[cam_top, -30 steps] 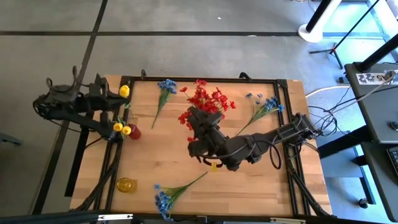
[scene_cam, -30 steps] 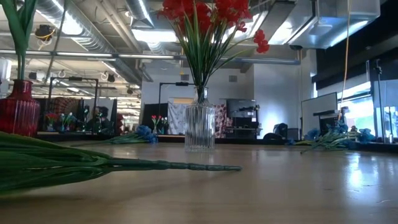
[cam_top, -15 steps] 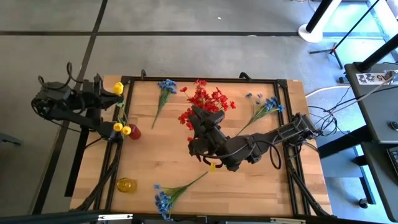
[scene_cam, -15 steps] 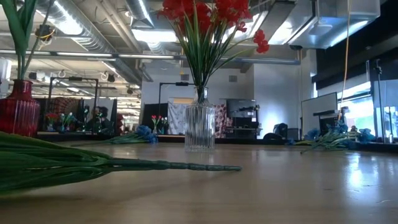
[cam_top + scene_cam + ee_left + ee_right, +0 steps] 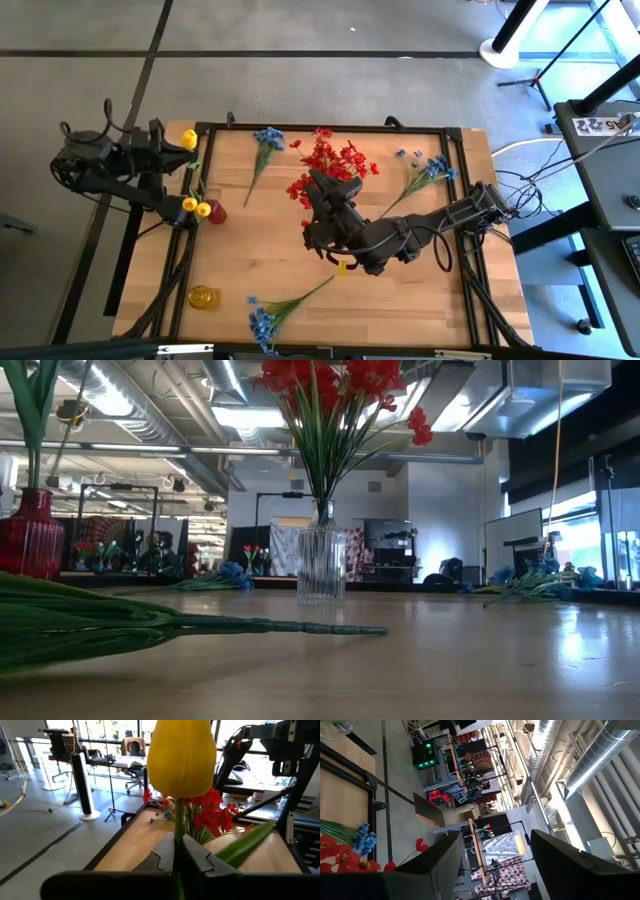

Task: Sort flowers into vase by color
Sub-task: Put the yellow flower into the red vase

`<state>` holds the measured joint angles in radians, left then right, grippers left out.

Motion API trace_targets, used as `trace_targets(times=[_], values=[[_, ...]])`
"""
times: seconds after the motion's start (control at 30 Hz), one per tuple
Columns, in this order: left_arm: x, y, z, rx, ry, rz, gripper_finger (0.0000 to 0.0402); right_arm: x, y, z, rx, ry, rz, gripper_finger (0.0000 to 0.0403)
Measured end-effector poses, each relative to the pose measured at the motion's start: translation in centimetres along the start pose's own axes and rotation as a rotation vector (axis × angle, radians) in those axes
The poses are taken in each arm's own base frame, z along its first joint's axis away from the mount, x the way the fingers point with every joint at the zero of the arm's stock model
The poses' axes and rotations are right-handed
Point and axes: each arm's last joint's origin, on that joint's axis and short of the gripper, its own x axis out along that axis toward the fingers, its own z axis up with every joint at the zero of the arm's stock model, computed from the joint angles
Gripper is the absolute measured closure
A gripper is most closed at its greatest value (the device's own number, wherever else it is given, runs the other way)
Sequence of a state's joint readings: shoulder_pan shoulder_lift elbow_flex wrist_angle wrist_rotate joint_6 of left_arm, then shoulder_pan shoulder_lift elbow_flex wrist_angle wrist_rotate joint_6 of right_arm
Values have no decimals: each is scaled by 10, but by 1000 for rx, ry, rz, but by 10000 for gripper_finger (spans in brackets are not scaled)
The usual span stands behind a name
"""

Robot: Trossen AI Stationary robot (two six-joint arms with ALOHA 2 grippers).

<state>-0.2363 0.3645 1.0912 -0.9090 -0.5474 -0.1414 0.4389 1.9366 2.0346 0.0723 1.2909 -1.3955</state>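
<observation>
My left gripper point(image 5: 165, 150) is at the table's far left corner, shut on a yellow flower point(image 5: 189, 139) whose round bloom point(image 5: 182, 757) stands just beyond the fingertips. A red vase point(image 5: 215, 212) near the left edge holds two yellow blooms point(image 5: 196, 206). A clear ribbed vase point(image 5: 321, 565) at the far middle holds the red flowers point(image 5: 330, 160). My right gripper point(image 5: 492, 865) is open and empty, raised beside the red flowers point(image 5: 340, 860) at mid-table. Three blue sprays lie flat on the table: far left point(image 5: 265, 140), far right point(image 5: 425, 170) and near edge point(image 5: 265, 318). My left gripper pinches the yellow flower's thin green stem point(image 5: 178, 832) between its two fingers point(image 5: 200, 862), a short way below the bloom. The fingers lie across the stem. The flower's stem reaches down into the red vase, with a green leaf point(image 5: 245, 845) sticking out to one side.
A small yellow vase point(image 5: 203, 297) stands near the table's near left corner. A dark frame point(image 5: 330, 128) runs round the table top. My right arm point(image 5: 400, 235) stretches from the right edge over mid-table. A long green stem point(image 5: 200, 623) lies close to the low camera.
My left gripper has drawn back a little toward the table's far left corner, carrying the yellow flower with it. The fingers have stayed shut on the stem. My right arm has kept still.
</observation>
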Motion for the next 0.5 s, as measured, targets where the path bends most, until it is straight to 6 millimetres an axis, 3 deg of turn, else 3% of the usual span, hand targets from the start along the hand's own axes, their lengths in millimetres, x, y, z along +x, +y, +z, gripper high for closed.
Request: trace_targets(times=[0.5], values=[[5, -1, -18, -35, 135, 3, 394, 0, 0, 0, -4, 3, 0, 164]])
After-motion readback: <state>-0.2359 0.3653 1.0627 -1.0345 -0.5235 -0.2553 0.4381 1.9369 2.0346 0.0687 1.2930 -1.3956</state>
